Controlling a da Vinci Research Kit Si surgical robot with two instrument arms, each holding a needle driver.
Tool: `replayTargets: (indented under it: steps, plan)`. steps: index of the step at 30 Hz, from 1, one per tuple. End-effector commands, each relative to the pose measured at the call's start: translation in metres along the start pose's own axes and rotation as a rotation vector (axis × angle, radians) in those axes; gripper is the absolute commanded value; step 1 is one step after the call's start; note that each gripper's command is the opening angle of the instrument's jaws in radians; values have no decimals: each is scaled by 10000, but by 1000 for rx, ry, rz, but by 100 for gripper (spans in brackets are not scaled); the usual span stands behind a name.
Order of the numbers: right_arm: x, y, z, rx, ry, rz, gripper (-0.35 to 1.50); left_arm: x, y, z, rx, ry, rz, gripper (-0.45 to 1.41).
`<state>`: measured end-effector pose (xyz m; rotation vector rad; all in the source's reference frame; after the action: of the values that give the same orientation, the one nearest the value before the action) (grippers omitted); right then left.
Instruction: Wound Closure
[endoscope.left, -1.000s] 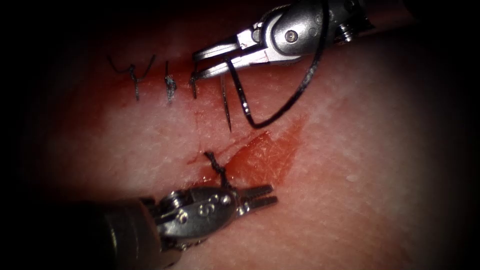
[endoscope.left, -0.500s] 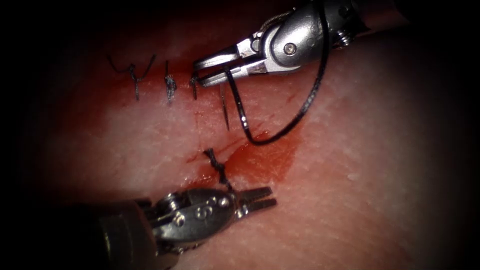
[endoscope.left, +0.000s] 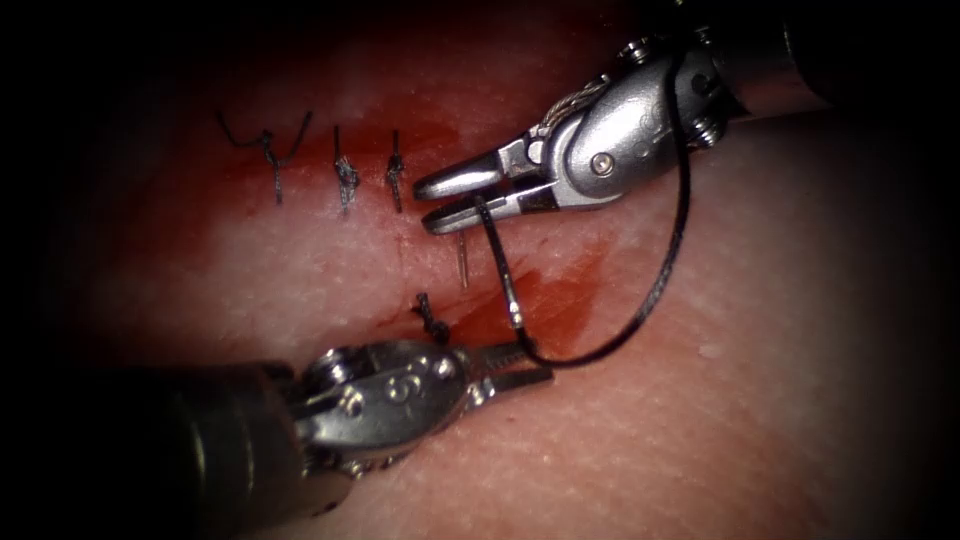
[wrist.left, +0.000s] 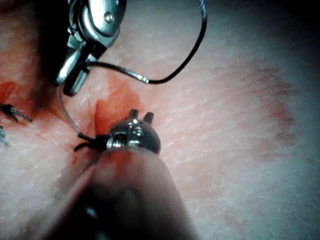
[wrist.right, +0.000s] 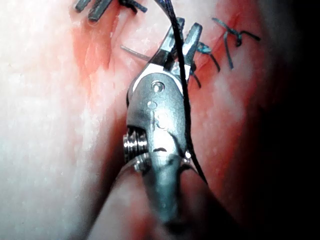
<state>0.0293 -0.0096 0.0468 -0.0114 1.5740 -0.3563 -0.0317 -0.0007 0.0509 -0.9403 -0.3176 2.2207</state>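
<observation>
My right tool (endoscope.left: 430, 203) comes in from the upper right, jaws shut on the curved needle (endoscope.left: 495, 255) near the middle of its curve. The needle's thin pointed end (endoscope.left: 462, 262) hangs down close over the tissue just left of the red open part of the cut (endoscope.left: 560, 300); I cannot tell whether it touches. Black thread (endoscope.left: 670, 270) loops from the needle's tail around the right tool's wrist. My left tool (endoscope.left: 535, 363) lies low beside a knotted stitch (endoscope.left: 432, 318), jaws slightly open and holding nothing. The right tool (wrist.left: 67, 85) and needle (wrist.left: 115, 67) hang above the left tool (wrist.left: 141, 115).
Three tied stitches with short cut ends (endoscope.left: 345, 175) stand in a row at the upper left, and again beyond the right tool (wrist.right: 186, 27). Red fluid stains the tissue (endoscope.left: 700, 420) around the cut. The thread's loop passes just over the left tool's jaw tips.
The right tool has carried the needle down and to the right, away from the stitch row. The thread loop has dropped onto the left tool's tips. The left tool has edged upward.
</observation>
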Motion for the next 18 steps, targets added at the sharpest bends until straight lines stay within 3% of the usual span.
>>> replayTargets:
  steps: [1, 18]
  plan:
    - [-5, 2, 8, -4, 0, 2, -35, -3, 3, 10, 2, -2, 0, 15]
    - [-14, -14, 19, 25, 15, 75, -35, -18, -2, 17, 61, -31, 29, 9]
